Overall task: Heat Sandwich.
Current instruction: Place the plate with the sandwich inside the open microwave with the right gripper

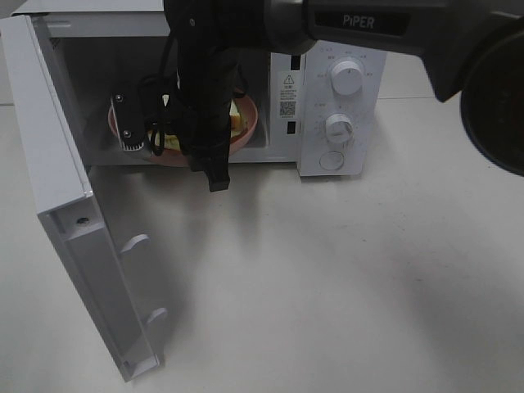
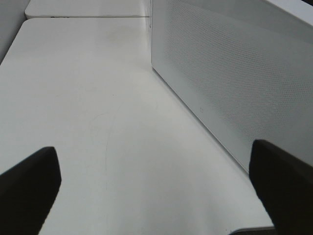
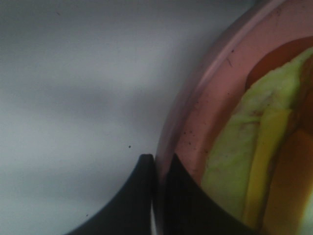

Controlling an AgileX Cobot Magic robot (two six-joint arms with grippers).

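The sandwich (image 1: 238,123) lies on a round pink plate (image 1: 250,131) in the open microwave's cavity, mostly hidden by my right arm. In the right wrist view I see its yellow and orange filling and pale bread (image 3: 234,181) on the plate (image 3: 205,107). My right gripper (image 1: 155,146) reaches into the cavity; its fingers (image 3: 159,196) are shut on the plate's rim. My left gripper (image 2: 156,191) is open and empty over bare table, its two dark fingertips wide apart.
The white microwave (image 1: 344,98) stands at the back, with two knobs on its right panel. Its door (image 1: 57,188) is swung wide open to the left. A white perforated panel (image 2: 230,78) stands beside my left gripper.
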